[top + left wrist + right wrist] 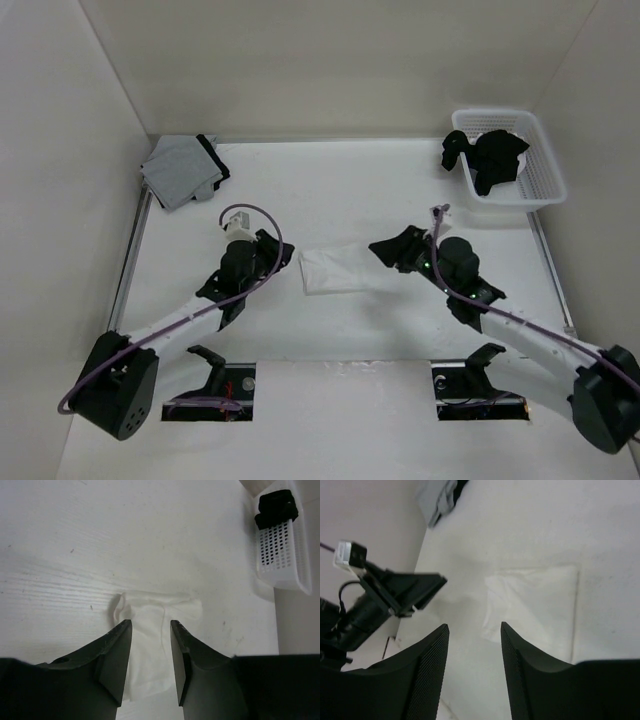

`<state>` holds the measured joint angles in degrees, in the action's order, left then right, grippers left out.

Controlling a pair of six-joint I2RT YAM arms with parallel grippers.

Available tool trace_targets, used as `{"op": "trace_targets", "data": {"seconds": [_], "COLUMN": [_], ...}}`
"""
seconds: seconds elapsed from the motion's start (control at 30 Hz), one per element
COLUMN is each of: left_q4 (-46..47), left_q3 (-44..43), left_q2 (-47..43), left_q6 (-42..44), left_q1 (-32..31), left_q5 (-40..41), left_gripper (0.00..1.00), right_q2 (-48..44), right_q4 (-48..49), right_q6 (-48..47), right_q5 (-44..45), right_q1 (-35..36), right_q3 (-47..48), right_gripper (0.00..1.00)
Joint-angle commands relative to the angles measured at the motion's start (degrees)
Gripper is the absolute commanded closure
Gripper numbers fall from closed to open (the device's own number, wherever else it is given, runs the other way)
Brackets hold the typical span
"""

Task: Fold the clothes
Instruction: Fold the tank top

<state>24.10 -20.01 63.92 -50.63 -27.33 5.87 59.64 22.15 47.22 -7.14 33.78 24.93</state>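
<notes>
- Top external view: the white garment [335,270] lies in the middle of the table [350,190]. It is folded into a small, flat, wide shape.
- Both arms reach in toward it, one from each side.
- The left gripper [287,262] is just beside the cloth's left edge. In the left wrist view its two fingers stand apart over the white garment [150,615], and the cloth shows in the gap. They pinch nothing.
- The right gripper [385,250] is just beside the cloth's right edge. In the right wrist view the right gripper [473,627] has its fingers wide apart, with nothing between them. The white garment [535,605] lies flat on the table past the fingers.
- A white basket [545,165] sits in the far right corner, well apart from the cloth. Black clothes [490,155] are piled in it, and some hang over its left rim.
- A grey garment [180,170] with black trim lies folded in the far left corner.
</notes>
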Motion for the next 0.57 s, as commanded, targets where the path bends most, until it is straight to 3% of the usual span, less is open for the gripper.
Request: {"op": "trace_targets", "data": {"seconds": [0.0, 0.17, 0.53], "left_q4": [-11.1, -17.9, -20.3], "left_q3": [-2.7, -2.8, -3.3], "left_q2": [-4.2, -10.0, -14.6], "left_q6": [5.4, 6.2, 7.7], "left_q1": [0.0, 1.4, 1.3], "left_q5": [1.6, 2.8, 3.0], "left_gripper": [0.63, 0.60, 0.60], "right_q2": [-8.6, -13.0, -4.0], "right_q4": [-7.4, -7.6, 1.5], "right_q6": [-6.9, -8.6, -7.1], "right_q5": [10.5, 19.6, 21.7], "right_q1": [-3.1, -8.1, -10.8], "right_q3": [1.7, 0.0, -5.7], "right_gripper": [0.47, 0.44, 0.45]}}
